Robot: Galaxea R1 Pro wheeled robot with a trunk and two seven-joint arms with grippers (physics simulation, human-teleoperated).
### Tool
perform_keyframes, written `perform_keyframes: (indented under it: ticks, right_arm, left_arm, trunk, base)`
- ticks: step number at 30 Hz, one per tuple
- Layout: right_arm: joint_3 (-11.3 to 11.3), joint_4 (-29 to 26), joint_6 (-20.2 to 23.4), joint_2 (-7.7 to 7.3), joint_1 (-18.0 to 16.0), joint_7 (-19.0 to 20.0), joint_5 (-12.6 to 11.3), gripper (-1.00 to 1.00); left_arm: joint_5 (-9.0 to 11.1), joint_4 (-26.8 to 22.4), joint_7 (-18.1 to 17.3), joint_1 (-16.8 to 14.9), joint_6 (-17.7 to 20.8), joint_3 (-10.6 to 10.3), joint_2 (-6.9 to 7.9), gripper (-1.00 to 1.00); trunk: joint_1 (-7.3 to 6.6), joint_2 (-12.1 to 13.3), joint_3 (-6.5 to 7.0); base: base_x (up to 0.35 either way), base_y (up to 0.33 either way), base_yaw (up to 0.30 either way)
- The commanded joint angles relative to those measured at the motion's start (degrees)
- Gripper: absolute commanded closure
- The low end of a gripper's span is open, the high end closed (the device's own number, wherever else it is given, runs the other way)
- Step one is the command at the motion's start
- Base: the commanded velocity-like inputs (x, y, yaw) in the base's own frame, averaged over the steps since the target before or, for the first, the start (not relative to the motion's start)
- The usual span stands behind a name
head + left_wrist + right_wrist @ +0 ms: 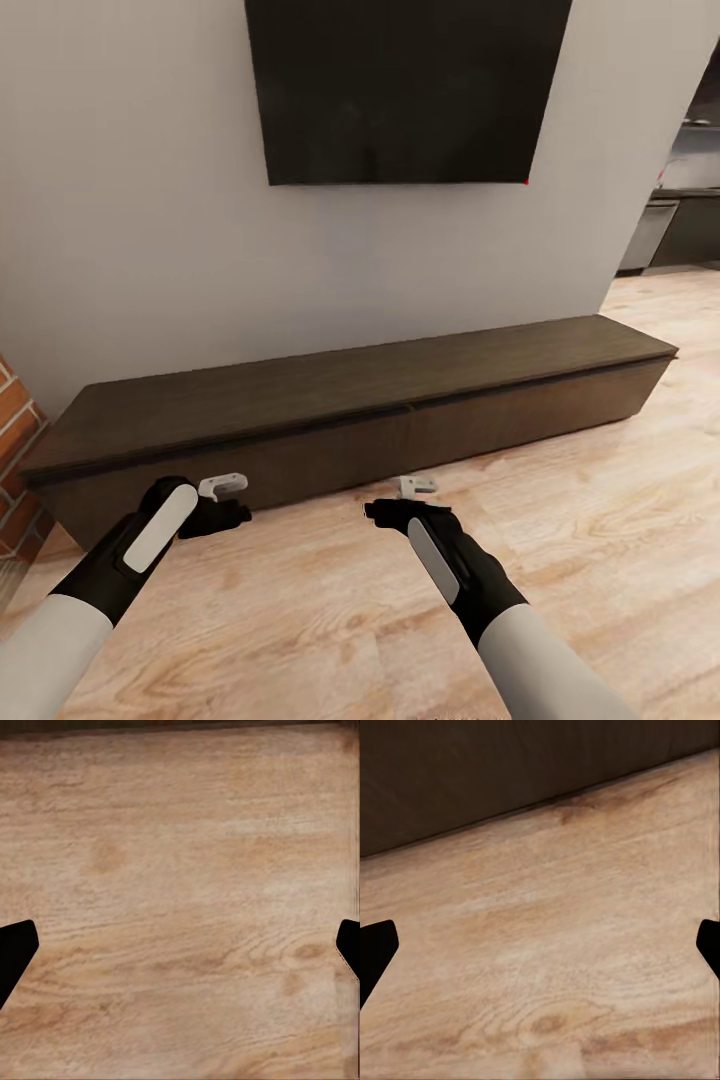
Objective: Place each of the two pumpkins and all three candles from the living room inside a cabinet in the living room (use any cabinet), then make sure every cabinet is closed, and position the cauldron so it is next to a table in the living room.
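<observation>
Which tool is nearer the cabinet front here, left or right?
Left. The left tool hangs just in front of the cabinet, near its left end, with its tips at the front panel. The right tool hangs over the floor, a little short of the front.

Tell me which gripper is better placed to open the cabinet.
Probably left: the left gripper hangs open close to the cabinet front, while the right gripper, also open, is over the floor, farther away.

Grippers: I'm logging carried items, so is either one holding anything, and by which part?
Nothing is held. The left gripper and right gripper are both open, with only light wooden floor between their black fingertips.
</observation>
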Motion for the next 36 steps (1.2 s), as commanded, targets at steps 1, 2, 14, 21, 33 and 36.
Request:
perform_keyframes:
  ticks: [1, 2, 14, 21, 33, 36]
  right_arm:
    - [0.15, -0.05, 0.12, -0.02, -0.05, -0.53, -0.59, -1.0]
    - [0.13, -0.05, 0.12, -0.03, -0.04, -0.5, -0.6, -1.0]
    - [0.09, -0.12, 0.12, -0.05, -0.03, -0.46, -0.67, -1.0]
    - [0.08, -0.14, 0.12, -0.05, 0.01, -0.46, -0.67, -1.0]
    - [0.08, -0.14, 0.05, -0.05, -0.02, -0.38, -0.67, -1.0]
    - [0.08, -0.14, 0.04, -0.05, -0.01, -0.37, -0.67, -1.0]
  left_arm:
    - [0.59, -0.11, 0.61, -0.03, -0.01, -0.17, 0.08, -1.0]
    - [0.55, -0.07, 0.61, -0.03, -0.04, -0.18, 0.08, -1.0]
    - [0.48, -0.12, 0.61, -0.03, -0.09, -0.19, 0.05, -1.0]
    - [0.48, -0.19, 0.55, -0.03, -0.17, -0.19, 0.04, -1.0]
    - [0.39, -0.28, 0.51, -0.03, -0.26, -0.35, -0.09, -1.0]
    - [0.39, -0.3, 0.49, -0.04, -0.27, -0.36, -0.09, -1.0]
  trunk:
    - [-0.01, -0.02, -0.04]
    - [-0.01, -0.02, -0.03]
    - [-0.01, -0.02, 0.0]
    - [-0.01, -0.02, 0.0]
    - [-0.01, -0.02, 0.0]
    - [-0.01, -0.02, 0.0]
  base:
    - [-0.001, 0.0, -0.271]
    - [-0.001, 0.0, -0.265]
    - [0.0, 0.0, -0.266]
    - [0.0, 0.0, -0.27]
    - [0.0, 0.0, -0.271]
    - [0.0, 0.0, -0.272]
